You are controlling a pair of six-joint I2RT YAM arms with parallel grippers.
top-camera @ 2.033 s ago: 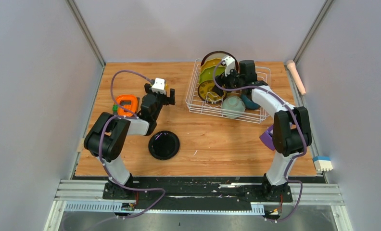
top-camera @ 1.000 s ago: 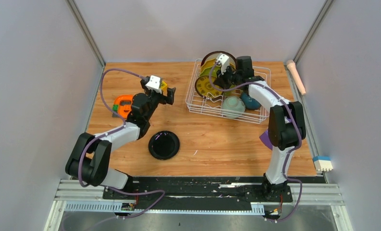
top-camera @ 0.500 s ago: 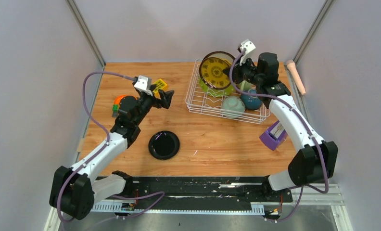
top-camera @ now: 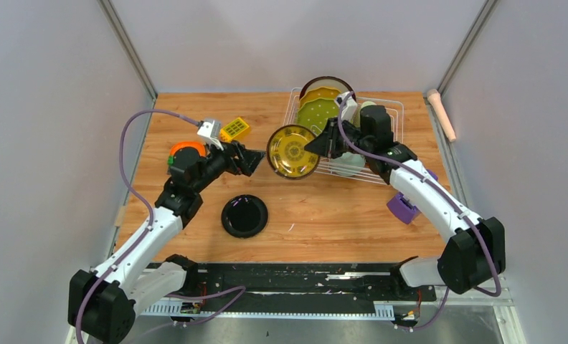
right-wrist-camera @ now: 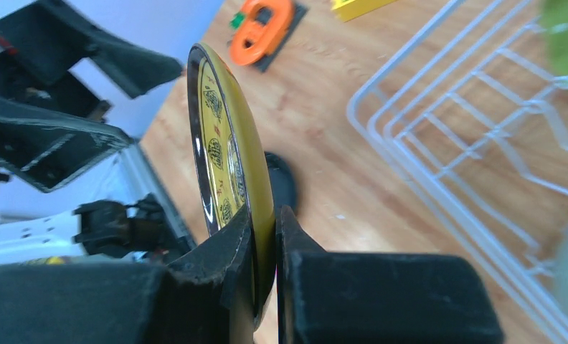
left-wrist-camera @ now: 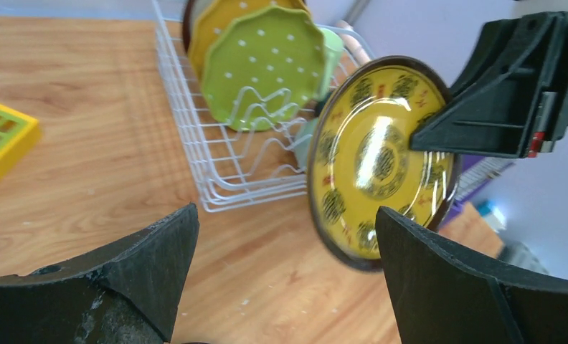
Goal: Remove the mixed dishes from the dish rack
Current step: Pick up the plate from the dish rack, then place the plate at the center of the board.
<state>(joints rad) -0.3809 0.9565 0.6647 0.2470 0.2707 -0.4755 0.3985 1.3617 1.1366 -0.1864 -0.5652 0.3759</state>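
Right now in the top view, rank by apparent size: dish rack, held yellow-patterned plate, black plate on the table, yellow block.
1. dish rack
2. yellow-patterned plate and black plate: about alike, and the held one is nearer the camera, so unranked
3. yellow block

Centre right, the right fingers (left-wrist-camera: 496,122) pinch an upright yellow-patterned plate (left-wrist-camera: 381,161); upper centre, a dish rack (left-wrist-camera: 216,168) holds a green plate (left-wrist-camera: 263,64).

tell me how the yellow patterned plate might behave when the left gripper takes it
The yellow-patterned plate looks stiff: pinched at its rim by the right gripper, it holds its shape. Its glossy face shows glare, so likely slippery. Held on edge, it may pivot as the open left gripper closes.
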